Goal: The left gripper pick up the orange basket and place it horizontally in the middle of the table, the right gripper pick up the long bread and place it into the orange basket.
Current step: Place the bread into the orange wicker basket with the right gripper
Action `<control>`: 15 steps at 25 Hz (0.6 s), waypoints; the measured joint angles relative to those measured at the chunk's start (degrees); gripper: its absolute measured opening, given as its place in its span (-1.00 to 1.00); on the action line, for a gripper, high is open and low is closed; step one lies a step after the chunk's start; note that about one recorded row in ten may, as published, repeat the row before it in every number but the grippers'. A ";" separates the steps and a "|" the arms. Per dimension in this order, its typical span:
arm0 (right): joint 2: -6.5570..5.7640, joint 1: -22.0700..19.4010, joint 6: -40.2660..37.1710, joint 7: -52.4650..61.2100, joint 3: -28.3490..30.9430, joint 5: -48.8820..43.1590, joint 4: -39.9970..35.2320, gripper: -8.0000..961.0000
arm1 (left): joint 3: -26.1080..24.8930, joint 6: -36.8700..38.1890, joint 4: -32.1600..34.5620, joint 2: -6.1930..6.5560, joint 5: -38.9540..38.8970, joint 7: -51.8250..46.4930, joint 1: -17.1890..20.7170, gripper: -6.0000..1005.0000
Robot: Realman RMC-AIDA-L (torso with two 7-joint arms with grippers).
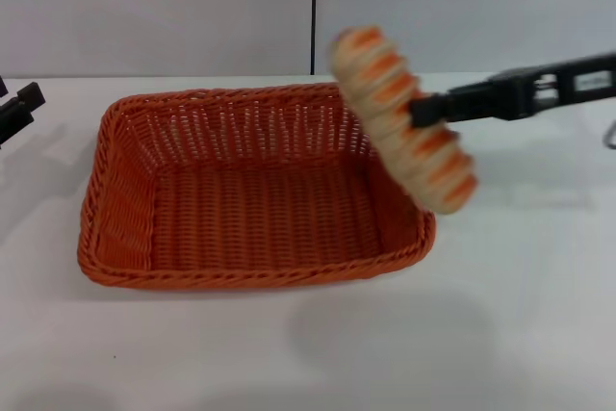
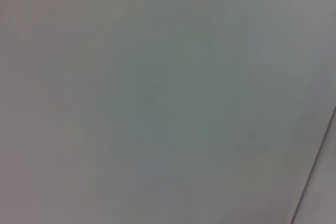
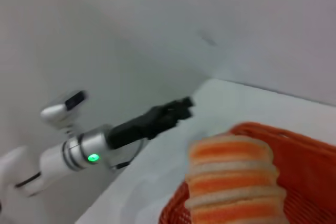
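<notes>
The orange basket [image 1: 255,194] lies lengthwise across the middle of the white table [image 1: 500,315], empty inside. My right gripper [image 1: 425,109] reaches in from the right, shut on the long bread [image 1: 404,120]. The striped loaf hangs tilted in the air above the basket's right rim. In the right wrist view the long bread [image 3: 233,184] fills the foreground with the orange basket [image 3: 310,156] behind it. My left gripper [image 1: 19,108] sits at the table's left edge, apart from the basket, and shows again in the right wrist view as the left gripper [image 3: 176,111] on its black and silver arm.
A grey wall with a dark vertical seam [image 1: 314,12] stands behind the table. The left wrist view shows only a plain pale surface. Bare tabletop lies in front of and to the right of the basket.
</notes>
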 joint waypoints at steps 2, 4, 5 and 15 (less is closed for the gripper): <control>0.08 2.83 3.75 -5.82 -2.08 -0.06 5.07 -0.54 | -0.01 0.23 -0.08 0.00 0.00 0.22 -0.01 0.15; 0.15 3.31 5.77 -6.73 -3.49 -0.11 6.15 -0.56 | -0.02 0.45 -0.15 0.00 0.01 0.30 0.18 0.15; 0.26 3.69 7.99 -7.26 -5.40 -0.21 7.13 -0.58 | -0.05 0.54 -0.17 0.00 0.01 0.31 0.27 0.15; 1.78 3.28 15.32 -16.74 -14.68 2.91 8.78 -0.62 | -6.15 5.44 -4.92 0.01 0.01 3.05 0.24 0.15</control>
